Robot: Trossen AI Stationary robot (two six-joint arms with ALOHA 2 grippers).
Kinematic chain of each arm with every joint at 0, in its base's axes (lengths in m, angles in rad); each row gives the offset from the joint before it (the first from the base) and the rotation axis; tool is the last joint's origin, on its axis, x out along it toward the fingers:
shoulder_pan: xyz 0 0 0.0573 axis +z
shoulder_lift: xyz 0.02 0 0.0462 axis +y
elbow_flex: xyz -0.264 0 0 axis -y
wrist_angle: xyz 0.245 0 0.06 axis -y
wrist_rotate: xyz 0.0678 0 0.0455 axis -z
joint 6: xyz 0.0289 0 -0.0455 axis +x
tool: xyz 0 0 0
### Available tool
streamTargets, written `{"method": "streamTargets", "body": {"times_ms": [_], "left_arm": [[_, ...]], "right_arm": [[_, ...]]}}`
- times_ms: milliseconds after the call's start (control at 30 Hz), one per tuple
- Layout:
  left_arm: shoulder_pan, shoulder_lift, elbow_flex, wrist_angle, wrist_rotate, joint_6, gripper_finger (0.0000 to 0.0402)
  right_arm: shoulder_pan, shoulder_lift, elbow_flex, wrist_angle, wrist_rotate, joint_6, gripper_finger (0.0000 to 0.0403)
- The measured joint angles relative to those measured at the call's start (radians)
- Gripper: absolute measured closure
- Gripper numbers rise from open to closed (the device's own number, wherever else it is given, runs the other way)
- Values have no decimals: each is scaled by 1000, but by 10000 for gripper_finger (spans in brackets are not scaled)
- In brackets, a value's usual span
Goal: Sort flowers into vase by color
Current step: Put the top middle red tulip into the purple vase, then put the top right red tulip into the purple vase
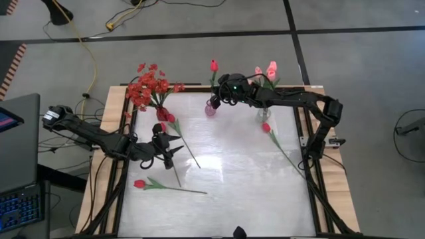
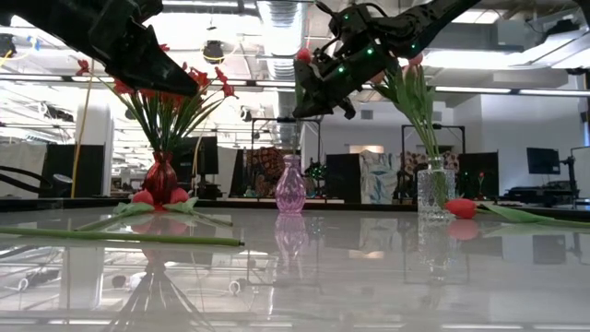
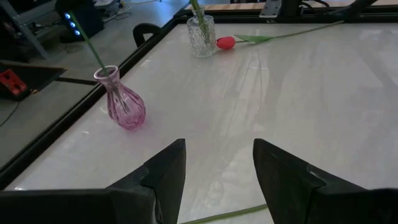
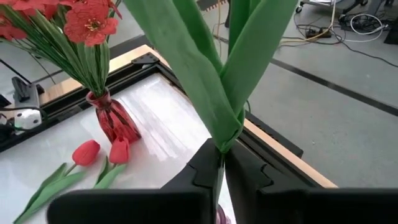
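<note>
My right tool (image 4: 221, 163) grips a red tulip (image 1: 214, 65) above the pink vase (image 1: 210, 109); left tool (image 3: 217, 165) part open, three tulips left nearby.

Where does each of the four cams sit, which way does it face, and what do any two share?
High: overhead, straight down on the table; both arms show.
Low: table height, level toward the room; both arms enter from above.
Left wrist: on the left gripper, open above the table, facing the pink vase and clear vase.
Right wrist: on the right gripper, shut on a red tulip stem, facing the red vase.
Shared: pink vase in high, low and left wrist.
</note>
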Motion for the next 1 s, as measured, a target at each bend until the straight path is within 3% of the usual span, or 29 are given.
{"method": "streamTargets", "body": {"times_ms": [600, 1000], "left_arm": [[0, 0, 0, -1, 0, 0, 226], [2, 0, 0, -4, 0, -1, 226]], "right_arm": [[0, -3, 0, -6, 0, -11, 238], [16, -126, -1, -152, 1, -70, 181]]}}
